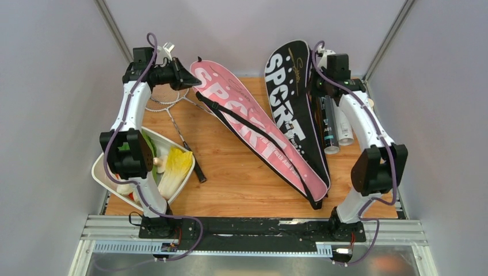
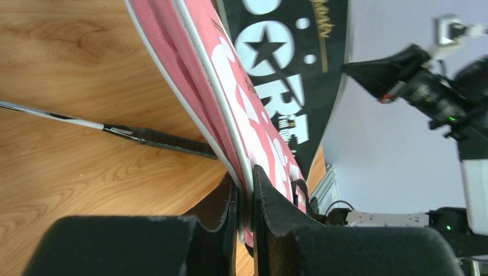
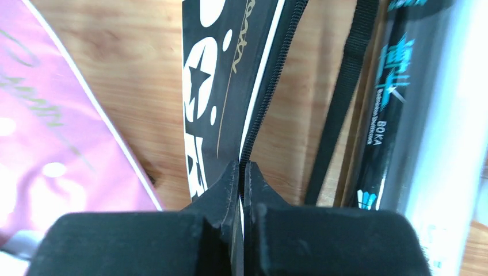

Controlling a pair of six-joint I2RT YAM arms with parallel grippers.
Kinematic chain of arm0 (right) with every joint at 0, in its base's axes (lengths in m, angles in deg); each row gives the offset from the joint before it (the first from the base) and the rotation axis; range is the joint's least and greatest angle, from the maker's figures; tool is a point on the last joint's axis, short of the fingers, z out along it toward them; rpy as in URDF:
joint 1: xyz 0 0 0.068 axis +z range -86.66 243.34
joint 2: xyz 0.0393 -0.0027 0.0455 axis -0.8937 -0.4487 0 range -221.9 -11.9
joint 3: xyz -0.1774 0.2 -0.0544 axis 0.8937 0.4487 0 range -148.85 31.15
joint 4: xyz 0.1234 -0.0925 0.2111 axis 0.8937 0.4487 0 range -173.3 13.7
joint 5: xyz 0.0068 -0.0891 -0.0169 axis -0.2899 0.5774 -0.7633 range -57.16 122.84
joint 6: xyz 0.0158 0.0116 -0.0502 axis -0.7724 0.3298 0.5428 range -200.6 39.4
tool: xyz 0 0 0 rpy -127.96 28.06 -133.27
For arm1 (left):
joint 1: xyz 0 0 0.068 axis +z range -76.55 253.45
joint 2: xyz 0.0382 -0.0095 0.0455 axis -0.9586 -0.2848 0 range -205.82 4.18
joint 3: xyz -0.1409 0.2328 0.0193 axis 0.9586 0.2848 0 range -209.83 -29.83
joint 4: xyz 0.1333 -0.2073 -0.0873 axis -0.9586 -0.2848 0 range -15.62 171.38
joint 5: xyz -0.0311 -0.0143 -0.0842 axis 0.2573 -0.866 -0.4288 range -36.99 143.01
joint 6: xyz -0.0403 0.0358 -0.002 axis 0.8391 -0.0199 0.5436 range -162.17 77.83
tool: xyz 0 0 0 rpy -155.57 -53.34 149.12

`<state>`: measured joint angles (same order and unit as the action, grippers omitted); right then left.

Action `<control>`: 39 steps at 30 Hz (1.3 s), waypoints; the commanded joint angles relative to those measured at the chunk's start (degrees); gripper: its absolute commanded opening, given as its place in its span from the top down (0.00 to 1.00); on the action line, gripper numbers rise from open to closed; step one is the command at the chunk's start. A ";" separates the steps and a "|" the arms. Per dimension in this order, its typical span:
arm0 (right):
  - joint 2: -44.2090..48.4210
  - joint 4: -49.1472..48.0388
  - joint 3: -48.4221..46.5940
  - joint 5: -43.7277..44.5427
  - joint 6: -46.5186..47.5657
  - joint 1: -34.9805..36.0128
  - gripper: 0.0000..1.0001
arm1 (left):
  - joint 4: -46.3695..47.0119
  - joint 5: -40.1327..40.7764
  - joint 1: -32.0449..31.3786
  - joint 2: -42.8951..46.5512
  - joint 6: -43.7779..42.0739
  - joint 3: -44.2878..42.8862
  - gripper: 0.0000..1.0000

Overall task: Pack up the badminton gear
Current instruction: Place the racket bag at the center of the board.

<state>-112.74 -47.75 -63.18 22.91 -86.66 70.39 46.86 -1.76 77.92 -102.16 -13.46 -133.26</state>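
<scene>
Left claw (image 2: 246, 179) clenched on the rim of the pink bag (image 1: 253, 132), upper left of centre in the top view. The bag runs diagonally to lower right across the desk (image 1: 230, 184). Right claw (image 3: 241, 171) clamped on the zip edge of the black bag (image 1: 290, 98), upper right. Black tube (image 1: 329, 129) and white tube (image 1: 344, 129) lie just right of it. Racket (image 1: 194, 164) at left, beside the tray (image 1: 100, 172).

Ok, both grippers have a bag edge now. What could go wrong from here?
The left gripper pinches only the thin rim of the pink "SPORT" racket bag; a lift could pull it free.
The right gripper is shut on the zipper edge of the black "SPORT" racket bag, beside the long black tube; dragging the bag might roll it.
</scene>
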 commanded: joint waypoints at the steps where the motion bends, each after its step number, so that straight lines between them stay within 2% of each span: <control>1: 7.75 -4.42 -1.91 0.42 -2.76 0.14 1.00 | -2.74 -2.80 -1.98 -1.40 -6.67 -4.35 1.00; 5: 12.95 -2.69 -7.96 4.23 -2.80 1.42 1.00 | -3.83 -2.30 -5.91 -5.69 -8.60 -7.64 1.00; 9: 18.23 -0.81 -13.34 12.08 -1.93 1.61 1.00 | -3.15 -1.34 -9.85 -10.25 -9.00 -11.02 1.00; 12: 21.99 -1.01 -15.13 12.20 -1.16 1.52 1.00 | 0.09 -1.21 -12.23 -12.69 -7.11 -12.08 1.00; 14: 23.67 -1.37 -14.92 11.28 -1.18 1.56 1.00 | 5.69 -0.28 -13.82 -12.98 -3.89 -10.47 1.00; 18: 27.25 -3.61 -11.59 10.90 -2.04 1.59 1.00 | 25.82 2.89 -17.52 -13.37 5.33 -5.92 1.00; 22: 29.47 -4.85 -9.79 10.88 -2.64 1.59 1.00 | 39.95 4.34 -20.56 -19.25 13.96 -7.97 0.99; 24: 30.33 -5.86 -8.66 9.28 -2.98 1.61 1.00 | 44.33 5.04 -21.53 -22.81 17.36 -11.10 0.95; 26: 30.88 -6.32 -7.74 8.42 -3.07 1.57 1.00 | 47.99 5.95 -21.96 -26.91 20.93 -14.92 0.73; 27: 31.02 -6.63 -7.07 8.22 -3.07 1.56 1.00 | 49.03 6.02 -22.00 -29.25 23.10 -17.45 0.67; 28: 31.05 -6.72 -6.61 8.07 -2.99 1.58 1.00 | 49.58 6.13 -21.91 -30.23 23.61 -18.75 0.52; 30: 30.85 -6.80 -5.97 7.16 -2.50 1.61 1.00 | 47.15 8.47 -21.54 -31.33 22.64 -21.47 0.41; 37: 32.38 -6.41 -1.58 3.16 -2.99 1.69 1.00 | 36.59 22.62 -18.80 -22.17 10.09 -17.93 0.34; 39: 33.48 -5.91 0.73 1.86 -3.27 2.74 1.00 | 30.39 28.57 -18.59 -18.53 4.71 -16.58 0.33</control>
<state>-82.55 -49.80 -64.77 28.50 -88.69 72.09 82.83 15.95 57.66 -132.35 1.64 -150.25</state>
